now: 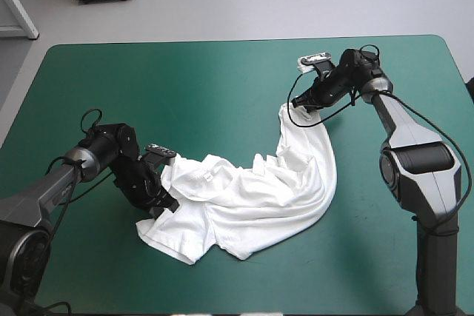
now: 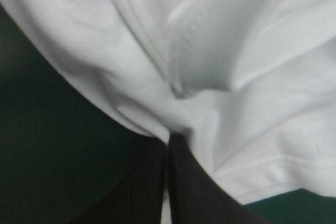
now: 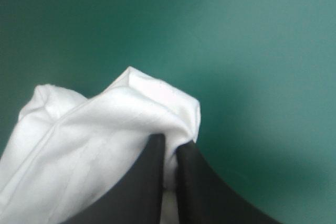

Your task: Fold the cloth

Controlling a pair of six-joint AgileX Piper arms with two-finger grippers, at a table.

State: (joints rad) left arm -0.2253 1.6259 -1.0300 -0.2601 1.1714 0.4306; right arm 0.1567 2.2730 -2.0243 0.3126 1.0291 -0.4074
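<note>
At about 8 o'clock on the teal-green surface [image 1: 185, 86], my left jaws are clamped all but shut on the T-shirt [image 1: 252, 190]. A pinch of white fabric is caught between the black fingers [image 2: 194, 187], and a stitched hem [image 2: 176, 61] lies just ahead of them. I cannot tell whether that hem belongs to the neck or a sleeve.

From that hold the T-shirt runs across the middle of the surface as a rumpled, doubled-over band. Its bulk lies toward 5 o'clock, then it curves up in an arc toward 2 o'clock and rests on the surface along the way.

At the 2 o'clock end my right jaws are closed on a corner [image 3: 157, 90] of the fabric. Only a small bunch of it pokes out past the fingertips [image 3: 152, 182], with bare surface beyond.

I judge this to be the straightening step, before any fold is made: I have two ends in hand, but the cloth between them is slack and creased.

The next move calls for drawing my two holds apart, left toward 9 o'clock and right toward 3 o'clock. I should probably lift a little so the layers can fall open. The pull should be even, because the right hold looks shallow and could slip.
</note>
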